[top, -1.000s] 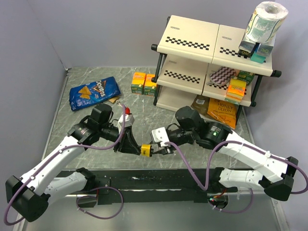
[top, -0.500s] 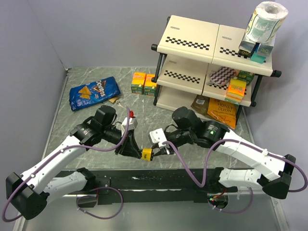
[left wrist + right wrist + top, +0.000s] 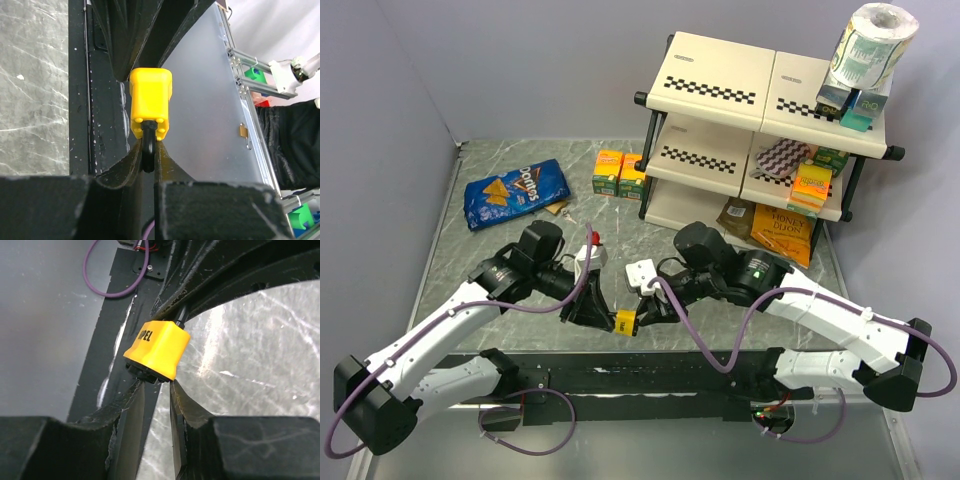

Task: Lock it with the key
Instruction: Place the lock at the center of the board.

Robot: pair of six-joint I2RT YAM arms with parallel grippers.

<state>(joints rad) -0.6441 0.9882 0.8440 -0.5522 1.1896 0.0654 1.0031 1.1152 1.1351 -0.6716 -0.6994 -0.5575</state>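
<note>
A yellow padlock (image 3: 621,321) hangs between my two grippers above the table's near edge. My left gripper (image 3: 605,315) is shut on its black shackle (image 3: 148,156), with the yellow body (image 3: 150,100) sticking out past the fingertips (image 3: 136,150). My right gripper (image 3: 639,318) meets the padlock from the other side. In the right wrist view its narrowly parted fingers (image 3: 131,392) are empty at the keyhole end of the padlock (image 3: 157,347).
A cream shelf rack (image 3: 760,130) with snack packs and a toilet roll (image 3: 875,45) stands at the back right. A blue Doritos bag (image 3: 515,192) and orange boxes (image 3: 620,172) lie at the back. The black mounting strip (image 3: 650,372) runs below the grippers.
Both grippers and the padlock have sunk a little toward the near edge. The right wrist has shifted left, its fingers closing further.
</note>
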